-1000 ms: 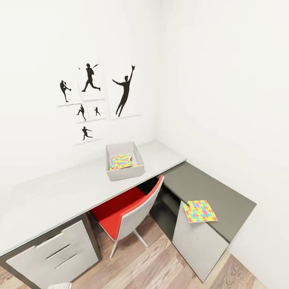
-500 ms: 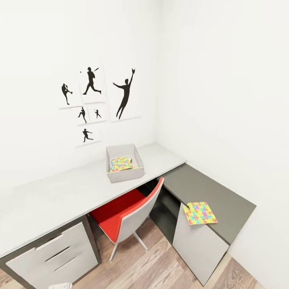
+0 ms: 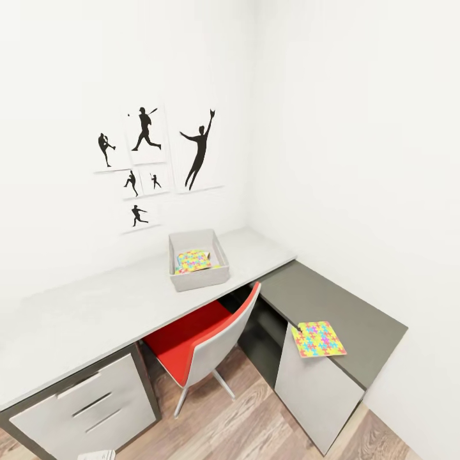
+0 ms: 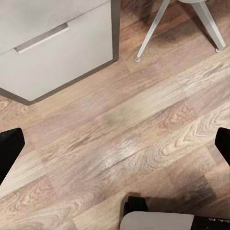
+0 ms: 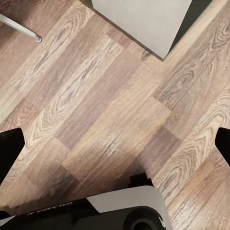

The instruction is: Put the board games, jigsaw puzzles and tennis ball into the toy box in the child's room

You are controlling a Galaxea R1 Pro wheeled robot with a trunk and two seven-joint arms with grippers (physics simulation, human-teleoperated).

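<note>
Grey toy box [image 3: 199, 275], bright jigsaw [image 3: 191, 259] inside

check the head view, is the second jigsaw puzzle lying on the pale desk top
No, the loose jigsaw puzzle lies on the dark grey cabinet top, near its front edge, not on the pale table.

Ahead of me, well beyond my grippers, the pale surface [image 3: 96, 313] is carrying the toy box [image 3: 198, 276], which is holding one jigsaw puzzle [image 3: 193, 260]. The lower dark cabinet top [image 3: 332, 300] adjoining it is bearing the second jigsaw puzzle [image 3: 317, 338] at its near edge. My left gripper [image 4: 115, 143] and right gripper [image 5: 115, 143] are hanging spread wide over the floor [image 4: 124, 139].
</note>
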